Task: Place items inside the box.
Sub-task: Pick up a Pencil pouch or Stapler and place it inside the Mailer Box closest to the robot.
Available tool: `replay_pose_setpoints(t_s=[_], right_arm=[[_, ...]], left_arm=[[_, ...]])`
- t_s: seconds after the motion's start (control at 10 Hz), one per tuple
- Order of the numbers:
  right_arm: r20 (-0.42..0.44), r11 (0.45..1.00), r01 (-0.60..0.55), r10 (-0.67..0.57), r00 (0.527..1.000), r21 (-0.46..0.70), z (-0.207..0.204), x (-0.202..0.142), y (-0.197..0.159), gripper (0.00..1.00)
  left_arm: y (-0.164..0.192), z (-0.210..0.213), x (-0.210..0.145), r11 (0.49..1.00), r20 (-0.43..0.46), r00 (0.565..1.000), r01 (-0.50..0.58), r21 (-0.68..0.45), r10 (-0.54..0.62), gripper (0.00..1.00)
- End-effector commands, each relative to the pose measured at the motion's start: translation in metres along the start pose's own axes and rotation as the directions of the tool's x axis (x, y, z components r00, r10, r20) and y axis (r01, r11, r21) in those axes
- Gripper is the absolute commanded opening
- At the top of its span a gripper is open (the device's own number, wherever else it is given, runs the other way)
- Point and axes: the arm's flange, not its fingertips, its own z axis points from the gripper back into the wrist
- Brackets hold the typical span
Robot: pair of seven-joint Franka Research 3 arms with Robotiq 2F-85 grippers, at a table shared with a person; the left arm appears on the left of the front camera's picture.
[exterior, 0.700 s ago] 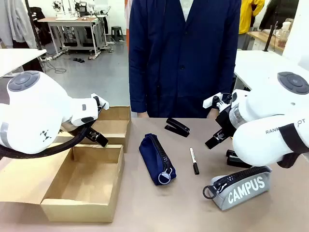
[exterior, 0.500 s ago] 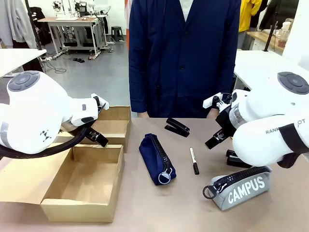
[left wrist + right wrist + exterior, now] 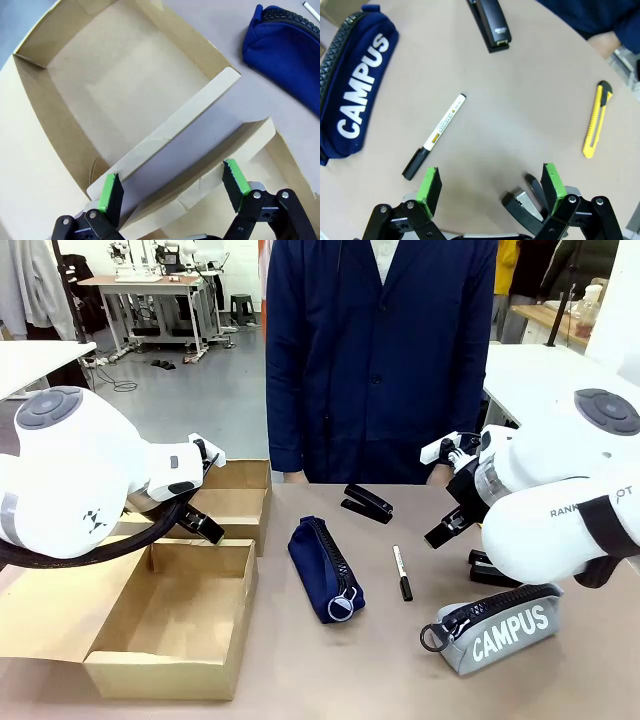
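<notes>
Awaiting all packing: box [image 3: 165,678] bare inside at worktop [image 3: 300,665] left, navy pouch [image 3: 325,568], marker pen [image 3: 401,572], far stapler [image 3: 368,503], near stapler [image 3: 488,570] and grey CAMPUS pouch [image 3: 495,628] lying outside it, left tool [image 3: 171,177] and right tool [image 3: 491,175] wide open, gripping nothing.

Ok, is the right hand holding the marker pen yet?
No, the right hand stands open, and the marker pen lies loose on the table, out beyond its fingertips.

box [image 3: 170,640] was plain brown card. navy pouch [image 3: 357,85] and grey pouch [image 3: 500,625] both bore white lettering. stapler [image 3: 367,503] was black, marker pen [image 3: 401,572] white with black cap, knife [image 3: 596,119] yellow.
</notes>
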Motion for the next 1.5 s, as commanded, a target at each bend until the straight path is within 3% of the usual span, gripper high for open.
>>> replay_pose_setpoints(t_s=[0.0, 0.6, 0.7, 0.8, 0.9, 1.0, 1.1, 1.2, 1.3, 1.4], right_arm=[[0.0, 1.0, 0.001, -0.001, 1.0, 0.0, 0.0, 0.0, 0.0, 1.0], [0.0, 1.0, 0.0, 0.0, 1.0, 0.0, 0.0, 0.0, 0.0, 1.0], [-0.006, 0.999, 0.021, -0.02, 1.0, 0.036, 0.026, 0.002, -0.006, 1.0], [-0.032, 0.976, 0.21, -0.208, 0.978, 0.061, 0.072, 0.003, -0.021, 1.0], [-0.049, 0.918, 0.386, -0.383, 0.922, 0.089, 0.119, -0.005, -0.038, 1.0], [-0.082, 0.862, 0.489, -0.482, 0.872, 0.135, 0.161, -0.025, -0.053, 1.0], [-0.076, 0.8, 0.525, -0.527, 0.846, 0.29, 0.193, -0.055, -0.075, 1.0], [-0.068, 0.66, 0.608, -0.651, 0.756, 0.44, 0.218, -0.098, -0.112, 1.0], [-0.065, 0.487, 0.643, -0.766, 0.639, 0.591, 0.226, -0.145, -0.151, 1.0], [-0.068, 0.31, 0.657, -0.873, 0.484, 0.688, 0.226, -0.194, -0.182, 1.0]], left_arm=[[0.0, 0.0, 0.0, 1.0, 0.0, 1.0, 0.0, 0.0, 0.0, 1.0], [0.0, 0.0, 0.0, 1.0, 0.0, 1.0, 0.0, 0.0, 0.0, 1.0], [-0.001, 0.028, 0.0, 0.998, 0.029, 0.999, 0.033, -0.059, -0.031, 1.0], [0.003, 0.074, -0.001, 0.99, 0.065, 0.998, 0.023, -0.139, -0.014, 1.0], [0.01, 0.117, -0.005, 0.983, 0.006, 0.995, -0.1, -0.157, 0.102, 1.0], [0.023, 0.155, -0.015, 0.95, 0.029, 0.984, -0.16, -0.269, 0.174, 1.0], [0.047, 0.182, -0.032, 0.886, 0.005, 0.977, -0.19, -0.423, 0.212, 1.0], [0.088, 0.203, -0.06, 0.789, 0.017, 0.949, -0.252, -0.56, 0.315, 1.0], [0.133, 0.215, -0.097, 0.65, 0.037, 0.906, -0.274, -0.709, 0.422, 1.0], [0.177, 0.22, -0.143, 0.495, 0.05, 0.783, -0.341, -0.799, 0.62, 1.0]])
